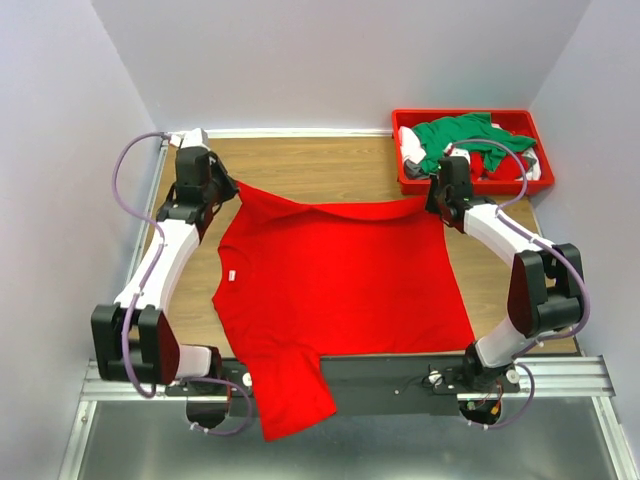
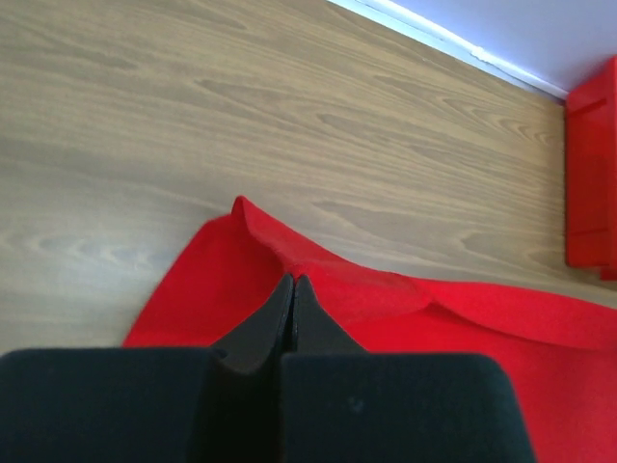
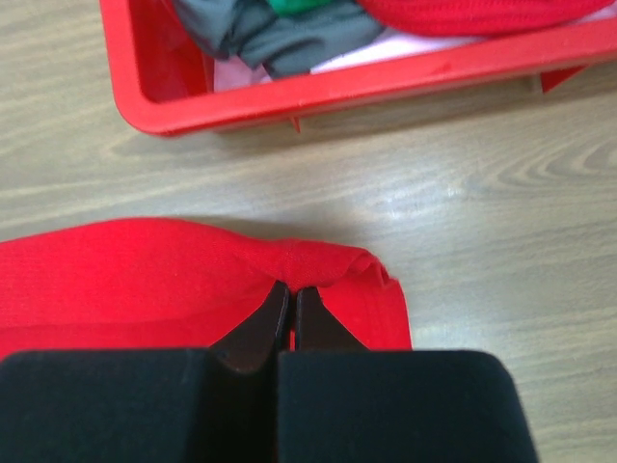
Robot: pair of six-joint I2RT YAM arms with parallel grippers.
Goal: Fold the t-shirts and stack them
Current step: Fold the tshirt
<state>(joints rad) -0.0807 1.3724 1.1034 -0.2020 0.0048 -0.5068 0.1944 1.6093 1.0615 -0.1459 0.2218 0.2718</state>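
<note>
Left gripper (image 2: 292, 282) and right gripper (image 3: 291, 287) pinch one red t-shirt (image 1: 340, 270) near one bin (image 1: 465, 114).

Spread t-shirt (image 1: 340, 270) flat mid-counter (image 1: 300, 165), one sleeve hanging over the near edge. Bin (image 1: 460, 114) at far right corner, heap of t-shirts (image 1: 465, 135) in it. Left gripper (image 2: 292, 280) at shirt's far left corner, right gripper (image 3: 292, 286) at its far right corner, just before bin.
</note>
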